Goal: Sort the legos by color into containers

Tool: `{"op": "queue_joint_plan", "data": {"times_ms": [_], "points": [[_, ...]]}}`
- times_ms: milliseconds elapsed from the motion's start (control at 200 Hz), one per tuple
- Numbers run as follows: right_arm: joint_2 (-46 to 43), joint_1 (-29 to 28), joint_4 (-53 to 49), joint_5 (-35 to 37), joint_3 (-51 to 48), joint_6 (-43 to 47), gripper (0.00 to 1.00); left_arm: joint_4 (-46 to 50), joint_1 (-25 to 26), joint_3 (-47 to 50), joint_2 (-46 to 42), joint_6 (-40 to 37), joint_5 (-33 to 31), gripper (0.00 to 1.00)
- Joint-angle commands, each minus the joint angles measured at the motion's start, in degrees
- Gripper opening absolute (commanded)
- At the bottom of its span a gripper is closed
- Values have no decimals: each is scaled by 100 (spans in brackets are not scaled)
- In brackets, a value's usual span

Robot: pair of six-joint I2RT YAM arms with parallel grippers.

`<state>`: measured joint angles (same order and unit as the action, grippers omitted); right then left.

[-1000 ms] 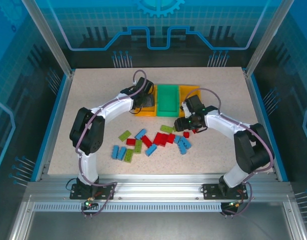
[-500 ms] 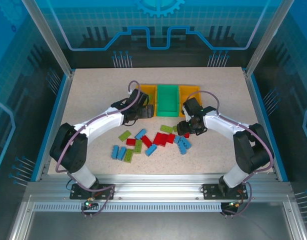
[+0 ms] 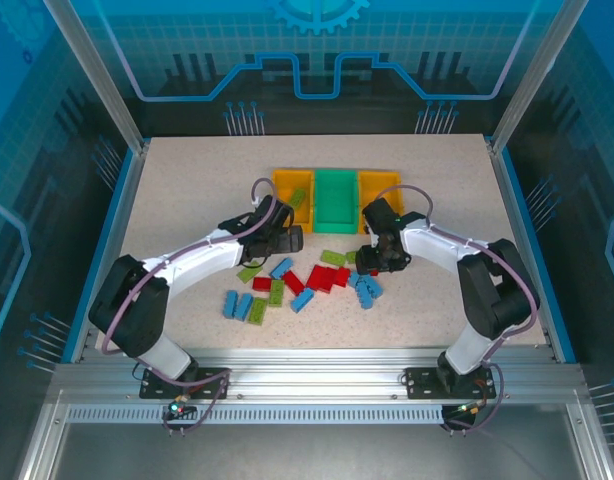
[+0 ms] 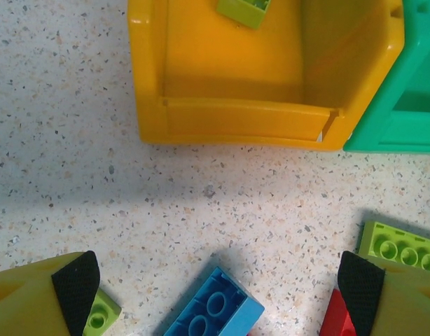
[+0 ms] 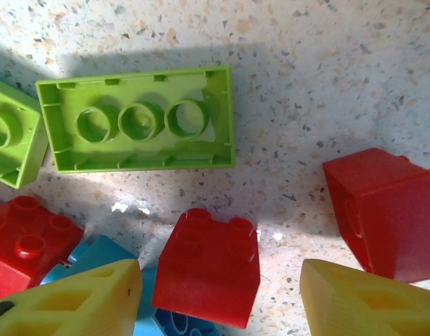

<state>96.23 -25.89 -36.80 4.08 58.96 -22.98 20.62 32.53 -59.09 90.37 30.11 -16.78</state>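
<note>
Pincers first: your left pincer (image 4: pixel 218 280) is spread wide, holding nothing, with a blue brick (image 4: pixel 213 311) on the table (image 4: pixel 75 175) at bottom centre between its tips. Above sits the yellow container (image 4: pixel 150 105), a lime brick (image 4: pixel 244 10) inside at the frame's top edge, the green container (image 4: pixel 383 126) at upper right. Your right pincer (image 5: pixel 218 280) straddles a red brick (image 5: pixel 208 269), jaws apart, not clamping it; an overturned lime brick (image 5: pixel 138 119) lies upper left.
</note>
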Motion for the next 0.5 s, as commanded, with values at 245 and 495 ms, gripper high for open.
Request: {"op": "queue_joint_plan", "data": {"times_ms": [245,495], "points": [[222,-173,-223,130,292,-147,44,-75,52,176,-237,136,-205,93],[24,-179,-367,284,372,-144,34,-94,56,266,-249,179,-219,93]]}}
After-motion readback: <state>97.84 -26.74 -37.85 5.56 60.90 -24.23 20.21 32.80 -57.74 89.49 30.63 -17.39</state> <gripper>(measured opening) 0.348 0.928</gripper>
